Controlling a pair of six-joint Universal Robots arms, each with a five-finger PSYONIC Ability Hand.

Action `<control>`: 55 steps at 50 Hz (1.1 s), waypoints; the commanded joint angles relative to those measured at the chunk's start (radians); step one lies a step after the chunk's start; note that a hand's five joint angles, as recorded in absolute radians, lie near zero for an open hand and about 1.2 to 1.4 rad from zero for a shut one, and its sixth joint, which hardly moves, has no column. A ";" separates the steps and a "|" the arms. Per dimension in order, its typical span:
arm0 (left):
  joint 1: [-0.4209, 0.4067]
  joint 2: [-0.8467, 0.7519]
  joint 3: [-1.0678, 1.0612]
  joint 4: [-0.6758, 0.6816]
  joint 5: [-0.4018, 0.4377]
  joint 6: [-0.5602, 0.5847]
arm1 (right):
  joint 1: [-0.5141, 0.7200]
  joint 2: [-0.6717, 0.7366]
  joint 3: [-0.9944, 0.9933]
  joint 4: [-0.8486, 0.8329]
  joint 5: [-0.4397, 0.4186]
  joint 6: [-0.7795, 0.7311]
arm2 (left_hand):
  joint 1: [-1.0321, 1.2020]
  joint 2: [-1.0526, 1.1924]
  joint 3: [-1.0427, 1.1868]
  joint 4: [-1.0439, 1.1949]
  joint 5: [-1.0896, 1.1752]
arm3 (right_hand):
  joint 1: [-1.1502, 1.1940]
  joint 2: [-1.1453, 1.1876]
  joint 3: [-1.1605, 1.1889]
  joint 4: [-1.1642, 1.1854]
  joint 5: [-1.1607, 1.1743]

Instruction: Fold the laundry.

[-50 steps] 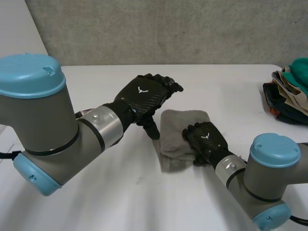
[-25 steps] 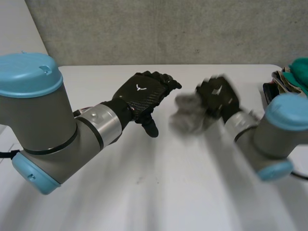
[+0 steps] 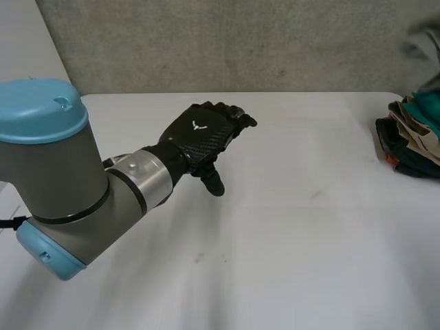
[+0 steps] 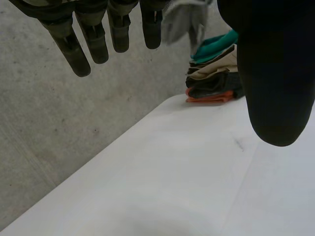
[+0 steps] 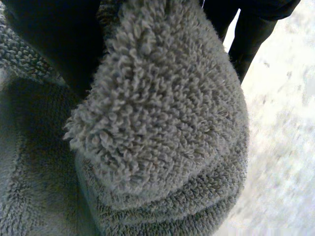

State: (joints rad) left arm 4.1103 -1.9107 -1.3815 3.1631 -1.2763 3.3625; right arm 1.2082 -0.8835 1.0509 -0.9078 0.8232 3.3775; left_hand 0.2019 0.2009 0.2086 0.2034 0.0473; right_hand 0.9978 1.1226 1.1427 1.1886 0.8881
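Note:
A folded grey towel [image 5: 162, 123] is clasped in my right hand [image 5: 54, 44], whose dark fingers [image 5: 248, 34] curl round its thick folded edge, above the white table. In the left wrist view the same grey towel [image 4: 183, 22] hangs in the air just above a stack of folded laundry [image 4: 211, 78]. My left hand [image 3: 203, 134] hovers over the middle of the table [image 3: 289, 227] with straight fingers [image 4: 93, 34] and its thumb [image 4: 275, 73] spread, holding nothing.
The stack of folded laundry [image 3: 411, 141], teal, beige, dark and orange layers, sits at the table's right edge. A grey concrete wall [image 3: 240, 41] runs behind the table's far edge.
My right hand closed on the folded grey towel, lifted it off the middle of the table and swung it right, out of the head view. The left hand has barely moved.

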 commanded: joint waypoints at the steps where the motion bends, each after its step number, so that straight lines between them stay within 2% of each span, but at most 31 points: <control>1: 0.004 -0.005 -0.008 0.003 0.000 0.000 | -0.093 0.162 0.066 -0.122 -0.154 0.079 | 0.032 0.033 0.025 0.031 0.012 | 0.399 0.274 0.254 0.208 0.334; 6: 0.002 -0.013 -0.010 0.003 -0.001 0.000 | -0.130 0.222 0.096 -0.126 -0.206 0.047 | 0.035 0.036 0.028 0.034 0.015 | 0.399 0.274 0.254 0.208 0.334; 13: -0.005 -0.008 -0.019 0.003 -0.003 0.000 | -0.153 0.224 0.112 -0.122 -0.204 0.026 | 0.035 0.036 0.028 0.034 0.015 | 0.399 0.274 0.254 0.208 0.334; 14: -0.005 -0.007 -0.021 0.003 -0.003 0.000 | -0.160 0.209 0.115 -0.106 -0.200 0.026 | 0.035 0.036 0.028 0.034 0.015 | 0.199 0.074 0.054 0.008 0.134; 17: -0.004 -0.002 -0.021 0.003 -0.003 0.002 | -0.165 0.184 0.126 -0.070 -0.199 0.026 | 0.032 0.033 0.025 0.031 0.012 | -0.148 -0.273 -0.293 -0.339 -0.213; 18: -0.004 -0.001 -0.021 0.003 -0.003 0.002 | -0.168 0.145 0.132 -0.027 -0.199 0.026 | 0.035 0.036 0.028 0.034 0.015 | -0.478 -0.603 -0.623 -0.669 -0.543; 20: -0.004 -0.001 -0.019 0.003 -0.003 0.003 | -0.176 0.100 0.141 0.027 -0.197 0.026 | 0.032 0.033 0.025 0.031 0.012 | -0.823 -0.948 -0.968 -1.014 -0.888; 27: -0.001 0.005 -0.017 0.001 -0.003 0.003 | -0.213 -0.075 0.167 0.306 -0.197 -0.009 | 0.032 0.033 0.025 0.031 0.012 | -0.823 -0.948 -0.968 -1.014 -0.888; 32: -0.001 0.021 -0.021 0.001 -0.005 0.002 | -0.265 -0.192 0.209 0.496 -0.165 -0.142 | 0.032 0.033 0.025 0.031 0.012 | -0.823 -0.948 -0.968 -1.014 -0.888; 36: -0.001 0.038 -0.028 -0.002 -0.005 0.000 | -0.321 -0.252 0.207 0.694 -0.047 -0.340 | 0.032 0.033 0.025 0.031 0.012 | -0.823 -0.948 -0.968 -1.014 -0.888; 37: -0.001 0.048 -0.034 -0.002 -0.005 0.000 | -0.350 -0.270 0.193 0.773 0.034 -0.431 | 0.032 0.033 0.025 0.031 0.012 | -0.823 -0.948 -0.968 -1.014 -0.888; 40: 0.001 0.064 -0.040 0.000 -0.005 0.000 | -0.390 -0.295 0.158 0.871 0.167 -0.567 | 0.029 0.030 0.023 0.028 0.009 | -0.823 -0.948 -0.968 -1.014 -0.888; 42: -0.001 0.081 -0.042 0.000 -0.005 -0.002 | -0.400 -0.322 0.117 0.915 0.327 -0.697 | 0.029 0.030 0.023 0.028 0.009 | -0.823 -0.948 -0.968 -1.014 -0.888; 44: 0.001 0.091 -0.044 0.000 -0.009 -0.011 | -0.386 -0.331 0.117 0.905 0.382 -0.722 | 0.026 0.027 0.020 0.025 0.006 | -0.823 -0.948 -0.968 -1.014 -0.888; 46: 0.002 0.110 -0.044 0.001 -0.034 -0.038 | -0.322 -0.357 0.118 0.886 0.418 -0.702 | 0.029 0.030 0.022 0.028 0.009 | -0.823 -0.948 -0.968 -1.014 -0.888; 49: 0.005 0.131 -0.042 0.003 -0.075 -0.072 | -0.230 -0.438 0.156 0.863 0.418 -0.618 | 0.029 0.030 0.023 0.028 0.009 | -0.823 -0.948 -0.968 -1.014 -0.888; 55: 0.077 0.205 -0.070 0.021 -0.204 -0.129 | -0.112 -0.610 0.311 0.779 0.413 -0.451 | 0.017 0.018 0.011 0.016 -0.002 | -0.823 -0.948 -0.968 -1.014 -0.888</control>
State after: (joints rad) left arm 4.1307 -1.7654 -1.4290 3.1672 -1.3759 3.2811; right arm 0.9784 -1.3484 1.2336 -0.0471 1.2535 2.7690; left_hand 0.2009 0.1993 0.2085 0.2033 0.0472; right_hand 0.2439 0.2181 0.2168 0.2135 0.0483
